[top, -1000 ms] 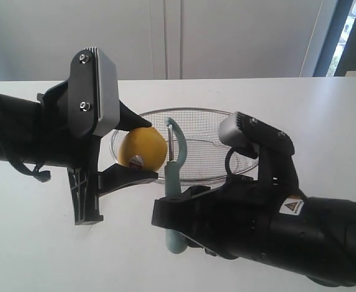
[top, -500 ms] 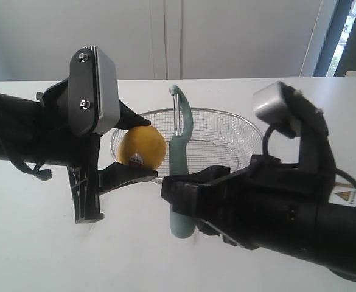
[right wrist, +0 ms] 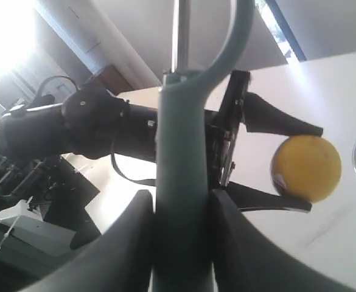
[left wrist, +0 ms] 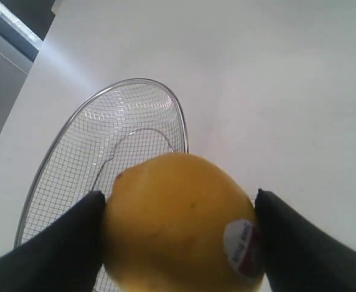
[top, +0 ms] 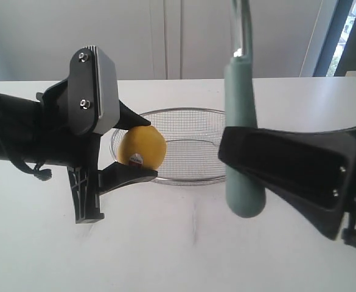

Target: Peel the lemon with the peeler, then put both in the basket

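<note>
Item one: the lemon [top: 142,148], round and yellow, held clear of the white tabletop [top: 165,243] at the left side of the scene, its red-and-white sticker [top: 136,161] turned low and toward the front. Item two: the left claw [top: 144,150], closed on the lemon, one black finger pressing from above and the other from below; in the left wrist view the two fingers [left wrist: 50,243] bear on opposite flanks of the fruit [left wrist: 178,225], with the sticker [left wrist: 243,243] lying close to one of them. A grey box [top: 95,91] sits on that arm just behind the claw. Item three: the peeler [top: 241,121], pale teal-green, standing upright and close to the exterior camera, rounded handle end down, its head running out of the top of that view. Item four: the right claw [top: 241,159], closed on the peeler's handle; the right wrist view shows a dark finger [right wrist: 123,243] on each side of the handle [right wrist: 184,158], the thin metal blade [right wrist: 178,30] rising above, and the lemon [right wrist: 305,167] a little way off between the other claw's fingers. Lemon and peeler are near each other but apart. Item five: the basket [top: 178,110], shallow silver wire mesh with a thicker rim, resting on the tabletop behind both claws, the lemon in front of its left edge.
</note>
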### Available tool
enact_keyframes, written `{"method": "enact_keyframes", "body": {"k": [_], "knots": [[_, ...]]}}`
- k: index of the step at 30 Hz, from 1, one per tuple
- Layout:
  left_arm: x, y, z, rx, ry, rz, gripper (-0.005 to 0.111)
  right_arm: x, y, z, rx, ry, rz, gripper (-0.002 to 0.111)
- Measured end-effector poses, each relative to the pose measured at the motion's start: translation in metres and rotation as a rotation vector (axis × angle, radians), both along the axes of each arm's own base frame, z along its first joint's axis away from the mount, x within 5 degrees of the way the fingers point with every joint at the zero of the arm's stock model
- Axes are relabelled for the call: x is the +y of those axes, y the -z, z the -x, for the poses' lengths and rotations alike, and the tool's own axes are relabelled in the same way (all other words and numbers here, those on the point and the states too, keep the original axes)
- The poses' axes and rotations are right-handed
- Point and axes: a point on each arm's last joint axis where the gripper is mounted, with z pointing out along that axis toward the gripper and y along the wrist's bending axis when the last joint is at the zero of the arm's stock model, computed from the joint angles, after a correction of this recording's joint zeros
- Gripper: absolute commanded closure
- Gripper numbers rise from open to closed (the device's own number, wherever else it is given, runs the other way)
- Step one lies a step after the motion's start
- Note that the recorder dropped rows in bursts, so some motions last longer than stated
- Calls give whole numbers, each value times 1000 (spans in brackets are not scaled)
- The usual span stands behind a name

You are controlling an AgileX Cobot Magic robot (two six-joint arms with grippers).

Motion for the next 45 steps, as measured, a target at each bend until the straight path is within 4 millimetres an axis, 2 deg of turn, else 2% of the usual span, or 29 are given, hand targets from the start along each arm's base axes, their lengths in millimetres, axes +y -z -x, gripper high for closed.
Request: {"method": "enact_keyframes", "body": {"k": [4,8,10,14,15,20,24,28,31,36,45], "knots": [[0,0,0,0,0,0,107,-5,-2,3,-58,-1,12,108],[0,0,0,1,-1,1,107,-6,18,-1,-43,41,42,108],[0,0,0,3,-2,1,107,-6,39,-8,5,106,52,108],[0,0,0,3,-2,1,107,-7,69,-18,94,211,70,108],[0,0,0,3,-2,1,107,-6,81,-22,142,246,96,108],[0,0,0,4,-2,2,107,16,117,-38,302,285,258,108],[0,0,0,6,-4,3,107,33,122,-48,346,276,313,108],[0,0,0,6,-4,3,107,62,124,-64,386,242,373,108],[0,0,0,6,-4,3,107,75,126,-70,408,224,394,108],[0,0,0,7,-5,4,107,82,122,-72,416,197,391,108],[0,0,0,7,-5,4,107,83,121,-72,423,187,390,108]]}}
